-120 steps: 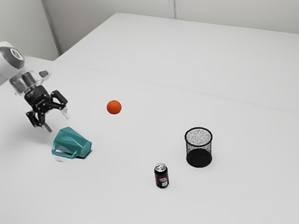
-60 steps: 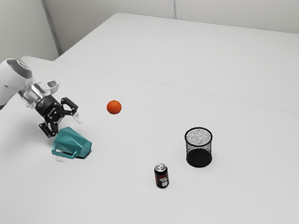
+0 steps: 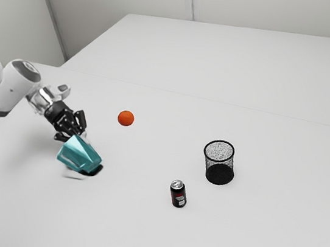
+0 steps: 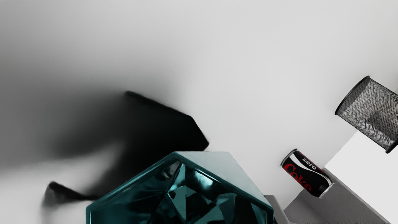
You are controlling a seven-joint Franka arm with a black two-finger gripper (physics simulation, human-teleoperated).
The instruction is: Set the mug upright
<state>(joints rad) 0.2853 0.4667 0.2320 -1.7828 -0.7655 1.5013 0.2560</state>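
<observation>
Mug [image 3: 79,153] hangs tilted just over the table [image 3: 248,233] in the exterior view, with the gripper [image 3: 82,136] clenched on its mouth end. The base points down and toward the exterior view's right, so the mug is not yet upright. To do the turning well, the grip should stay firm while the wrist rolls slowly, bringing the base under the mouth; then a gentle lowering until the base sits flat, and only then a release. The smooth, slanted walls could slip if hurried. The can, bin and orange ball stand well apart, leaving room for the turn. The mug is teal and shiny, with flat facets.

In the wrist view, its angular rim faces the camera, the inside dark, glossy and faceted, with a dark shadow on the table beyond.
</observation>
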